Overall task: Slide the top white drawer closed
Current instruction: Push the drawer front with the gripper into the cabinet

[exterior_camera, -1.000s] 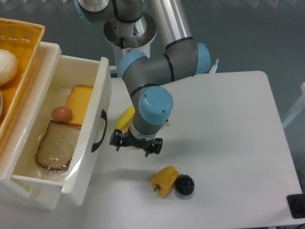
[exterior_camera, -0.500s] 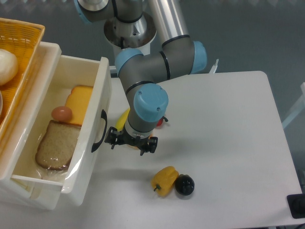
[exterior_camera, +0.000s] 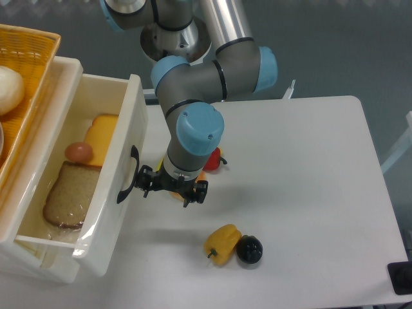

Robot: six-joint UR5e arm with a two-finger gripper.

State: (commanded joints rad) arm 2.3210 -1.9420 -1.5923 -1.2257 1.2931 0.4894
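Against the front of the top white drawer I bring my gripper in well above the table, its left side up at the black arched handle. I come at it this way because a drawer closes by being pushed squarely on its face, and the handle marks the middle of that face, so pressing there should keep the box from skewing on its runners. I judge the fingers are touching or all but touching the handle; the view from above does not let me separate the two. My fingers are spread wide open, showing dark on each side below my own blue wrist joint.

That drawer stands pulled well out of the cabinet, to my gripper's left in the picture, its open top facing the camera. It sits deep and loaded: a slice of bread, a brown egg and an orange slab of cheese lie on its floor, which is why I would push steadily, not sharply, lest they slide. Above and behind it rests the yellow wicker basket.

Behind my wrist something red peeks out. Nearer the table's front edge a yellow pepper and a black round object lie touching, clear of my path.
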